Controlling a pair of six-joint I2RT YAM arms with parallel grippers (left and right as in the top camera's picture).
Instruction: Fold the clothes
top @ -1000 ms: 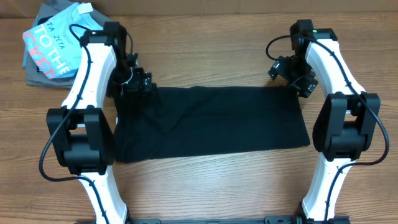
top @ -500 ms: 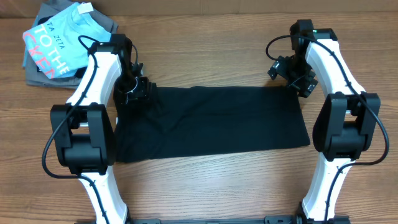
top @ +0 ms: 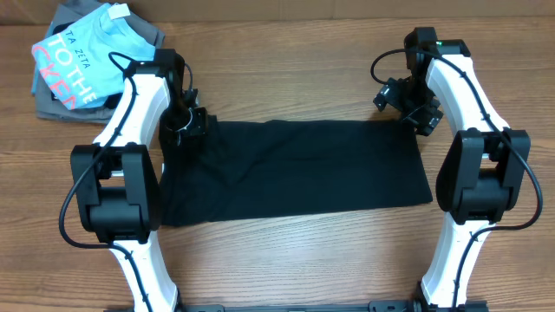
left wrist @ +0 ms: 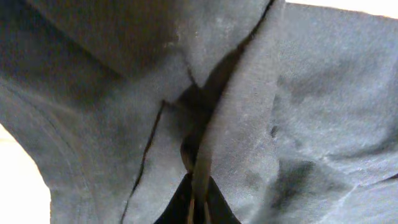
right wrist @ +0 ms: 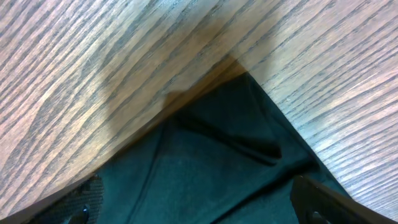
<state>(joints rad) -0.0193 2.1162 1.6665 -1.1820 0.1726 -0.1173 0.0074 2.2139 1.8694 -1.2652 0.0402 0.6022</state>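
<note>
The black shirt (top: 295,169) is laid flat as a wide band across the middle of the tabletop (top: 286,260), and its far left corner has just been taken: the left fingers (top: 192,122), spread a second ago, are now clamped together on a ridge of the fabric, seen bunched in the left wrist view. A fold on that side can likely be started. The right fingers (right wrist: 323,199) are held wide apart over the far right corner, nothing gripped yet. No containers are seen; a light blue tee (top: 74,56) is stacked on grey garments (top: 48,104) at the far left
</note>
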